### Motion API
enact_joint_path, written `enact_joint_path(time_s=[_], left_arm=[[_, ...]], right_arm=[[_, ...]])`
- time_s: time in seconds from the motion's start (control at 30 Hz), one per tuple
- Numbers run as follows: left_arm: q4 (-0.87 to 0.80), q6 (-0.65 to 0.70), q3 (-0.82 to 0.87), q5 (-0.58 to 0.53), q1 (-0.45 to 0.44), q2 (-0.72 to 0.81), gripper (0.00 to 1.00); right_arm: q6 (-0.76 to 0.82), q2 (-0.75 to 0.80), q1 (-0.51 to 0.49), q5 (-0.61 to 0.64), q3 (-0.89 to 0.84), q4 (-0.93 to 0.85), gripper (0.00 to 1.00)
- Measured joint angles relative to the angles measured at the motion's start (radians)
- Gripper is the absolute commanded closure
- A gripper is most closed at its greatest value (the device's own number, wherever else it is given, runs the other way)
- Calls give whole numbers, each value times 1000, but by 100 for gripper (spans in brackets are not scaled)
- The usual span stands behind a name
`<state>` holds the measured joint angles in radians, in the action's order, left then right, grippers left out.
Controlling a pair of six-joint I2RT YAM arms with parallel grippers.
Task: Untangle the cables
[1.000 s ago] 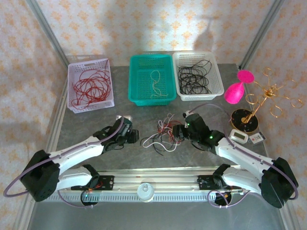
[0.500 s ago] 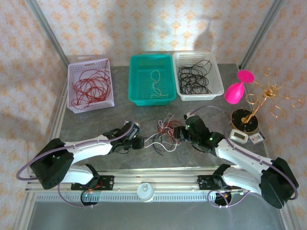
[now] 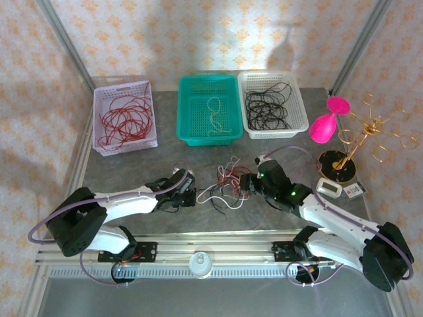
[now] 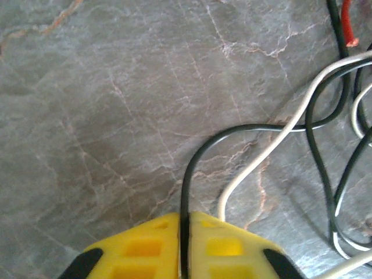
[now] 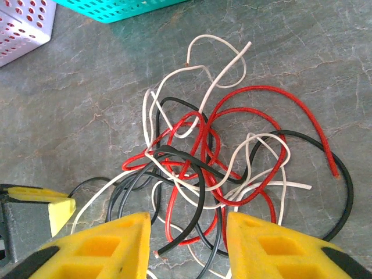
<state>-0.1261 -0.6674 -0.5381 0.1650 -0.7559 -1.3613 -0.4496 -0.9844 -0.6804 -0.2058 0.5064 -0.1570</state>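
A grey, stone-patterned bench (image 3: 119, 168) carries three baskets along its far side. The lavender basket (image 3: 125, 142) holds red wires, the teal basket (image 3: 207, 137) holds a pale wire, and the white basket (image 3: 277, 133) holds black wires.

Mid-bench, between two hands, lies the one loose tangle of cables (image 3: 223, 185). Its red, white and black strands loop through one another. There are perhaps seven or eight in all, though the overlaps prevent a sure count.

The left hand (image 3: 187, 196) is clamped on a single black cable (image 4: 186, 186) at the tangle's left edge. The right hand (image 3: 246, 185), pads apart and gripping nothing, hovers low over the tangle's right side.

The step in hand looks like drawing out one strand. The next move probably calls for a slow pull leftward while the right hand pins the rest.
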Motion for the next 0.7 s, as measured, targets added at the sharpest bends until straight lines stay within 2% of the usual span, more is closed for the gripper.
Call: enact_joint_path(time_s=[0.13,0.3,0.37,0.5,0.7], left_arm=[[-45,11,-30,-48,-23,55,100],[-114,51,-110,-116,-43,228,100],[-145,82,-155,-136,-43,290,100],[-225,154,-272,-171,-43,379,100],[-314,258,-444,-175,-43,402,100]], right_arm=[[1,15,0,0,0,0,60],[48,37,-1,-41,18,10,59],[82,46,-5,-77,34,41,56],[190,58,-13,-203,60,177,49],[394,-11,-34,-391,87,435,43]])
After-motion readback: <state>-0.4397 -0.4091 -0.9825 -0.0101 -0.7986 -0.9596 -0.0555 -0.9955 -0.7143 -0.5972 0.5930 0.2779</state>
